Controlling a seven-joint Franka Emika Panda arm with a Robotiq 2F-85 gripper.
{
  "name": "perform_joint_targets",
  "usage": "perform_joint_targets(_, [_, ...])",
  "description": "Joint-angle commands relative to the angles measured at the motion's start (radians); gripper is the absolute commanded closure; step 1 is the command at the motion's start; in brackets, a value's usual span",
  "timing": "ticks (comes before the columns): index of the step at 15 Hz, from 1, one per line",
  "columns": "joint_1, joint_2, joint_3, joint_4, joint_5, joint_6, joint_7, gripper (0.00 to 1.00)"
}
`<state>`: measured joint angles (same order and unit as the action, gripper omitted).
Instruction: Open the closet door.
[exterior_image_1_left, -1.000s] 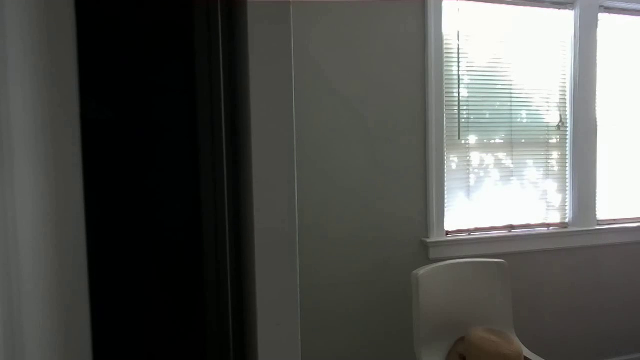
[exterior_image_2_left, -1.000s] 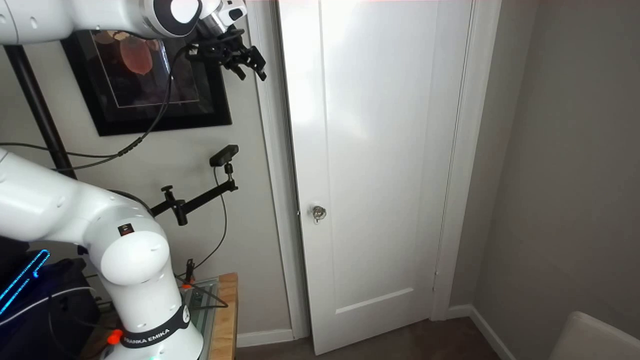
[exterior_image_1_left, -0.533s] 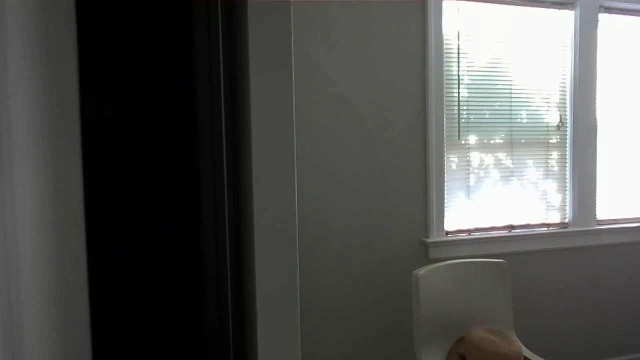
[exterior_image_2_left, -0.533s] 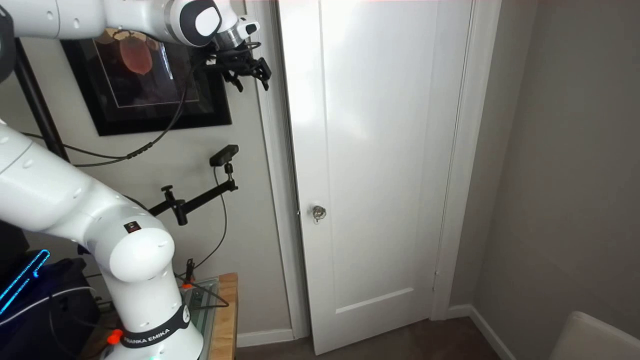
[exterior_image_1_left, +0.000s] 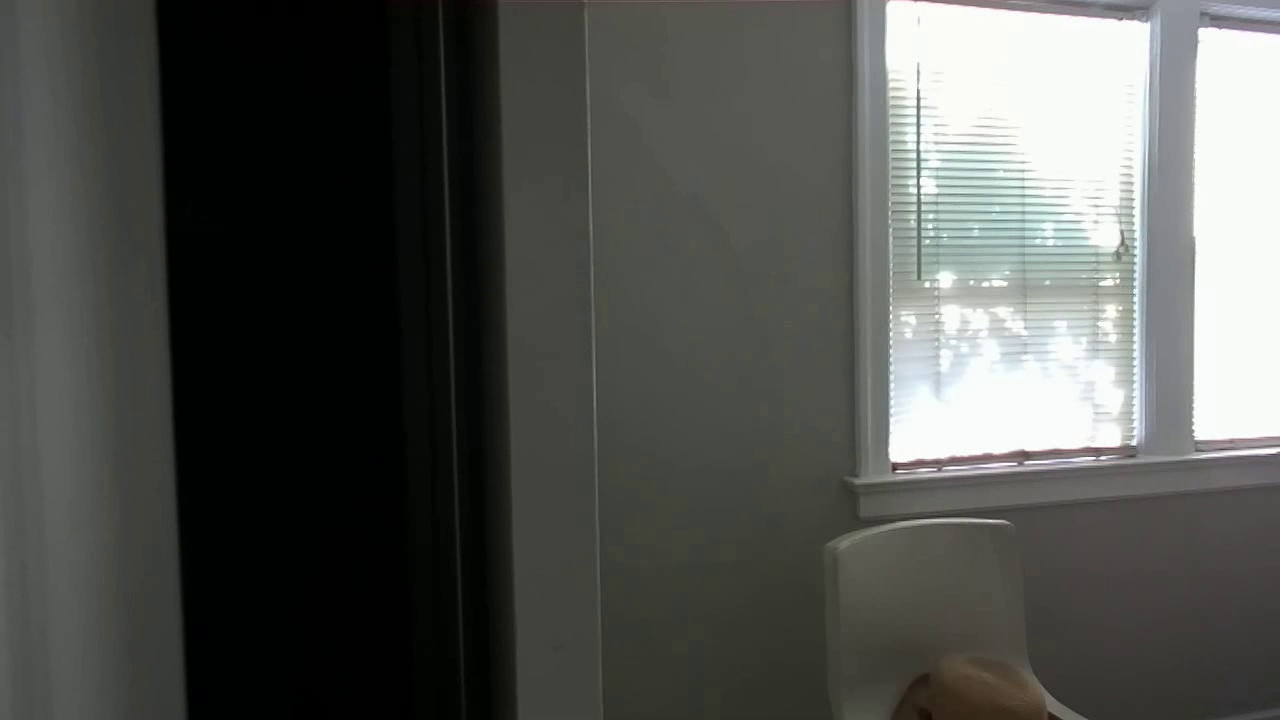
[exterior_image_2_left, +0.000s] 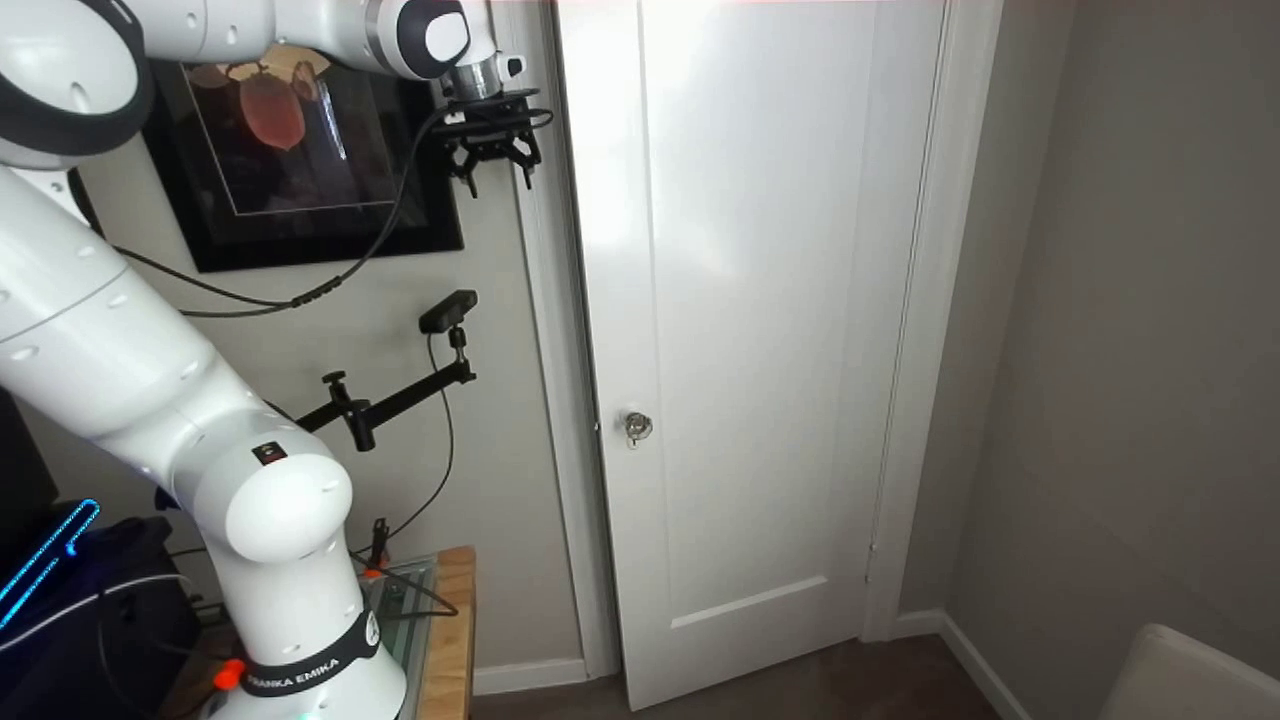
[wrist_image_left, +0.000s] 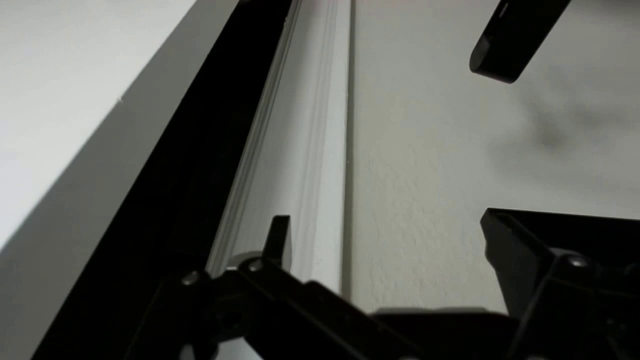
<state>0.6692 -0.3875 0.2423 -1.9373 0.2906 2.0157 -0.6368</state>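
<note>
You are working in a grey-walled room. In an exterior view the wall (exterior_image_2_left: 1130, 350) meets a brown floor (exterior_image_2_left: 800, 688) along a white baseboard (exterior_image_2_left: 530, 675), and your white arm (exterior_image_2_left: 280, 520) rises from a wood-edged table (exterior_image_2_left: 457, 640). In an exterior view you have two bright windows (exterior_image_1_left: 1015, 240) side by side, and below them one white chair (exterior_image_1_left: 920, 600) bearing one tan, hat-like object (exterior_image_1_left: 985, 690). In an exterior view a pale chair back (exterior_image_2_left: 1190, 675) shows at a corner; you cannot tell whether it is the same chair.

You count one framed picture (exterior_image_2_left: 300, 175), one small camera (exterior_image_2_left: 448, 312) on a bracket, one closet door (exterior_image_2_left: 750, 350) and one knob (exterior_image_2_left: 637, 427) on it. The closet door stands ajar in its white trim (exterior_image_2_left: 557, 330), its long axis upright, its top beyond the view. Its flat face looks into the room; the knob-side edge juts out, nearest your arm, and the wrist view shows a dark gap (wrist_image_left: 200, 130) behind it.

Your gripper (exterior_image_2_left: 500, 188) points downward, well above the knob and apart from the closet door. Its jaws are released, the two fingers (wrist_image_left: 512, 265) wide apart.
</note>
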Motion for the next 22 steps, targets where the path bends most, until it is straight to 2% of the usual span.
perform_joint_targets(1, [-0.022, 0.059, 0.028, 0.086, -0.060, -0.056, -0.091, 0.00])
perform_joint_targets(8, [-0.060, 0.106, 0.084, 0.134, -0.180, -0.022, -0.169, 0.00])
perform_joint_targets(16, [-0.112, 0.143, 0.149, 0.155, -0.327, 0.029, -0.154, 0.00])
perform_joint_targets(22, [-0.151, 0.170, 0.188, 0.172, -0.425, 0.017, -0.127, 0.00])
